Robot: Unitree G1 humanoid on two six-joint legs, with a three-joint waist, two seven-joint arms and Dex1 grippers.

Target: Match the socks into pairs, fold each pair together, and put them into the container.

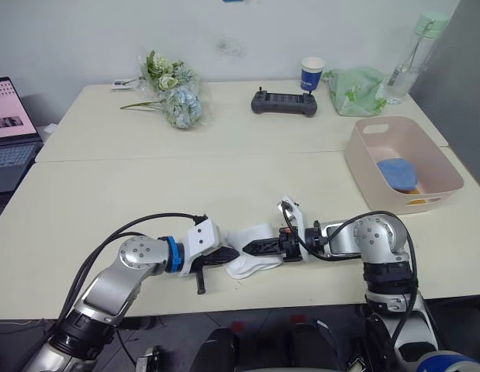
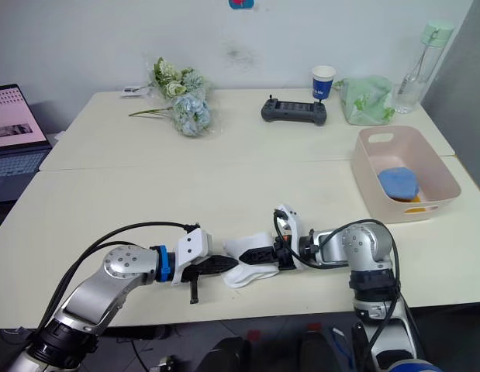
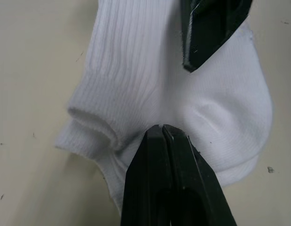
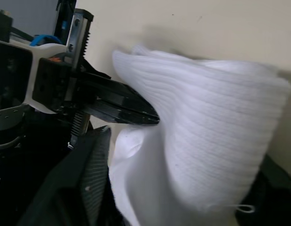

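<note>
White socks [image 1: 251,249] lying bunched near counter [image 1: 146,194] front edge | I'm seeing left claw [image 3: 161,128] pressed together, tips on them | right claw [image 1: 251,248] closing on them | pink container [image 1: 433,167] sitting right, white wall behind.

Two white socks [image 1: 251,249] (stacked), one blue pair [image 1: 397,173] in one tub [image 1: 433,159], two pincers, one cup [image 1: 312,75]

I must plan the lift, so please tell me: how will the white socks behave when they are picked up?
Probably floppy: the white socks already bunch into soft folds where the left end effector pinches them. Likely light and not slippery, since the ribbed knit offers grip. An unheld layer may droop or slide apart.
</note>
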